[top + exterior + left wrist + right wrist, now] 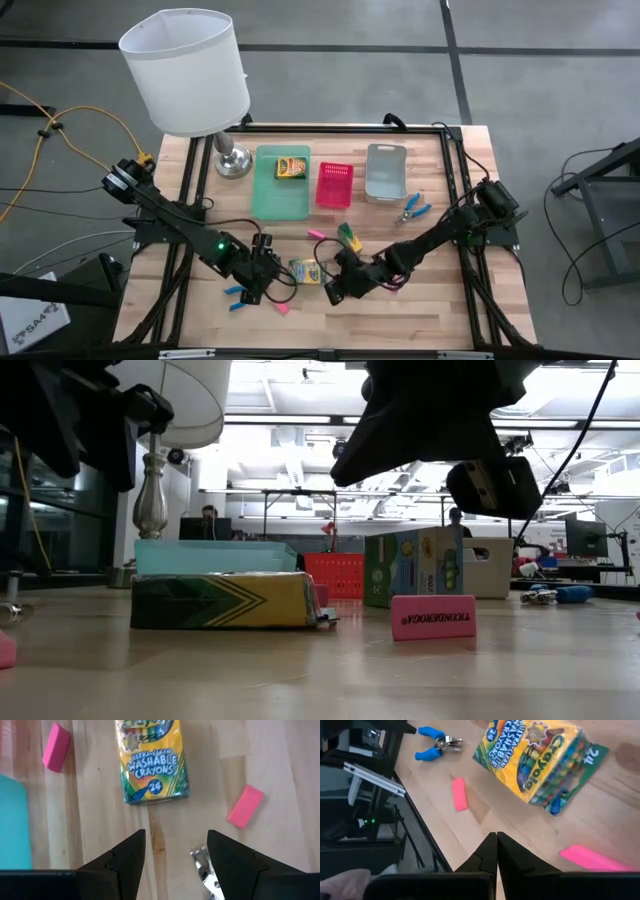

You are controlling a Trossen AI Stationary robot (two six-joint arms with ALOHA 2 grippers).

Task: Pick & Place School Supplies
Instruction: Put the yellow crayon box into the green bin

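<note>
My left pincer (175, 862) open, empty, hovering over desk (280, 760) near crayon box (152, 760). My right pincer (496, 851) shut, empty.

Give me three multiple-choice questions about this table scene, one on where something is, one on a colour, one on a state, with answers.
1. Where does one crayon box lie?
A. in the green tray
B. in the grey tray
C. under the lamp

2. What colour is the basket between the two trays?
A. blue
B. pink-red
C. yellow

3. How does the right end effector stand?
A. wide open
B. shut on an eraser
C. shut, empty

Answers: 1 A, the high view shows the box inside the green tray. 2 B, it shows pink-red from above. 3 C, the right wrist view shows its fingers together with nothing between.
</note>
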